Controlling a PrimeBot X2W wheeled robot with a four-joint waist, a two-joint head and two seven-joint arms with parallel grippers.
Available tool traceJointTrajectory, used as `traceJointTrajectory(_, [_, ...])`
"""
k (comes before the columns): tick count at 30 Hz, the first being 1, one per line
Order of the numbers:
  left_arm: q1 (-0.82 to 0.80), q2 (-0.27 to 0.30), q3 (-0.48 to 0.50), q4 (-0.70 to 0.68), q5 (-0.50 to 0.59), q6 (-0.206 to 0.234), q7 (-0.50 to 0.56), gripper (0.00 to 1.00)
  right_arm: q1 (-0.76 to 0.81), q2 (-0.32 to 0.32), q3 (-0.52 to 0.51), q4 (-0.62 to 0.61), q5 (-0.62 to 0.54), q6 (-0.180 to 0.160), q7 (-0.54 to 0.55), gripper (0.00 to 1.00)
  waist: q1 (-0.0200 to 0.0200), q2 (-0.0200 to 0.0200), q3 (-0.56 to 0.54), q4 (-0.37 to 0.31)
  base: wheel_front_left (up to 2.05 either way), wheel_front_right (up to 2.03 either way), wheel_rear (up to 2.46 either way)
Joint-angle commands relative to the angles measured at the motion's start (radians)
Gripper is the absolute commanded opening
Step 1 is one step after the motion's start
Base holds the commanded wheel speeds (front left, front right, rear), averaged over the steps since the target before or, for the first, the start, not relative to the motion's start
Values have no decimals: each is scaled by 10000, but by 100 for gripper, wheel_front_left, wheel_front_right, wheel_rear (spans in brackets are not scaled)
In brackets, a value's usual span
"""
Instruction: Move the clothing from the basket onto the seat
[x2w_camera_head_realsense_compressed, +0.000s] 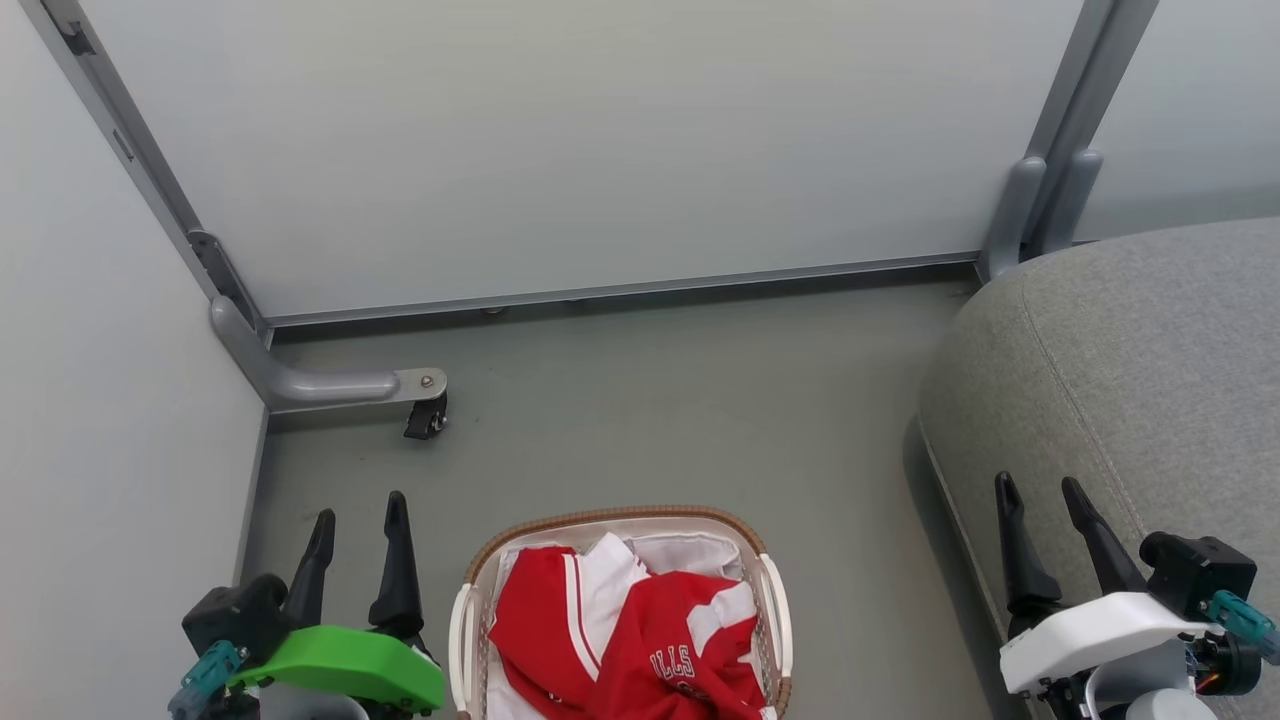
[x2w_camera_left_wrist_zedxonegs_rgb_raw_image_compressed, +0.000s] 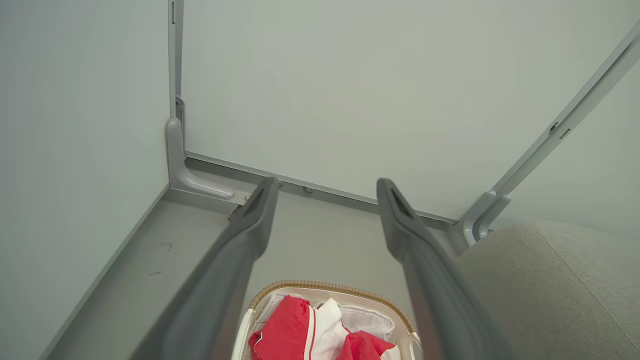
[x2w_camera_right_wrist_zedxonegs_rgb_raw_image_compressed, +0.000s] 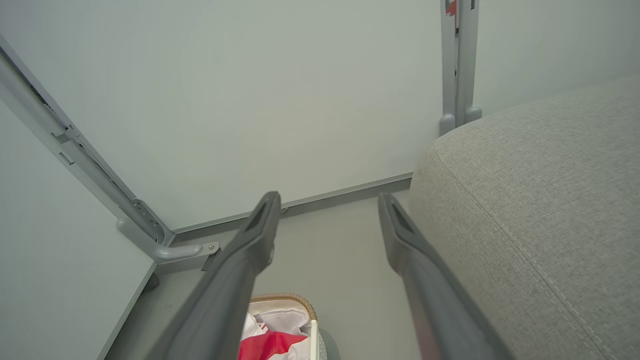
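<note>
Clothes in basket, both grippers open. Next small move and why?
Probably bring the left gripper over the clothing in the basket and lower it to grasp. Both grippers are open and empty; the left one sits nearer the basket, while the right gripper hangs by the seat.

The seat (x2w_camera_head_realsense_compressed: 1150, 350) is coarse, matt grey cloth. Beside the seat, the basket (x2w_camera_head_realsense_compressed: 620, 514) is smooth white plastic with a woven-look rim, holding soft, matt clothing (x2w_camera_head_realsense_compressed: 650, 640).

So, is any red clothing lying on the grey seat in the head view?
No, the clothing lies inside the basket, which stands on the floor beside the seat.
</note>
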Motion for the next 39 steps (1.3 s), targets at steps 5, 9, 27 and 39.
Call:
traceJointTrajectory(5, [27, 78, -41, 98, 565, -42, -172, 100, 61, -72, 40, -33, -640, 3, -184, 100, -1, 0, 14, 12, 0, 0, 0])
traceJointTrajectory(9, [28, 79, -61, 230, 843, -43, -252, 100, 77, -73, 87, -30, -930, 3, -267, 100, -1, 0, 12, 18, 0, 0, 0])
traceJointTrajectory(27, [162, 94, -127, 761, 1908, 15, -616, 100, 333, -93, 174, 120, -2320, 4, -617, 100, -1, 0, -65, 69, 0, 0, 0])
traceJointTrajectory(39, [262, 100, -194, 947, 2575, 23, -809, 100, 487, -102, 200, 240, -3126, 2, -814, 100, -1, 0, -189, 126, 0, 0, 0])
